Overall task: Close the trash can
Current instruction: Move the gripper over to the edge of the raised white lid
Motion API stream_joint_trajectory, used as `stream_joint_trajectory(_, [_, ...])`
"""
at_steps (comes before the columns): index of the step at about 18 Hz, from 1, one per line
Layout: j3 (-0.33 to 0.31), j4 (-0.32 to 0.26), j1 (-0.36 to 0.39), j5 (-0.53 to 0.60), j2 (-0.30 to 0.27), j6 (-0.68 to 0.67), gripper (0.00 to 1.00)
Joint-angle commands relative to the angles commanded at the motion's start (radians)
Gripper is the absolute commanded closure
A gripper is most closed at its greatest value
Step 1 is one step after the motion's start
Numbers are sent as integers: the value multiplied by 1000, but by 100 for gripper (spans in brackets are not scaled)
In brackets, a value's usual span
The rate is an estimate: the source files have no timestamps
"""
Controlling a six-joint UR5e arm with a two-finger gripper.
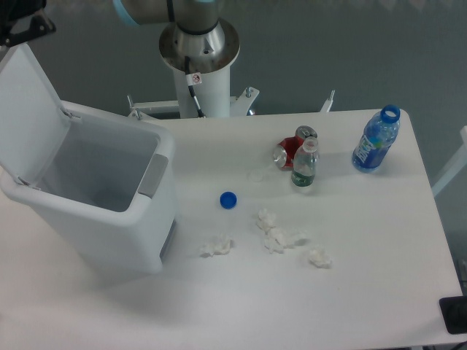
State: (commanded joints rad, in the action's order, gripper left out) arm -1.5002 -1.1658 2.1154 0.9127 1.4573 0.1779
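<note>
The trash can (pixel 109 211) stands at the table's left, a large white bin with a grey front panel (pixel 152 175). It is open, and its flat white lid (pixel 29 109) stands tilted up and back on the left side. My gripper (pixel 23 25) is a dark shape in the top left corner, just above the lid's upper edge. It is partly cut off by the frame, so the fingers cannot be made out. The inside of the bin looks empty.
A blue cap (pixel 228 199) lies right of the bin. Crumpled tissues (pixel 277 235) are scattered mid-table. A red can (pixel 288 151), a small green-labelled bottle (pixel 304 165) and a blue bottle (pixel 376 140) stand further right. The robot base (pixel 198 51) rises behind the table.
</note>
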Motion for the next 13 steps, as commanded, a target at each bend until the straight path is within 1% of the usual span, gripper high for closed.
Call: stream_joint_trajectory(13, [-9, 3, -11, 5, 3, 9, 87])
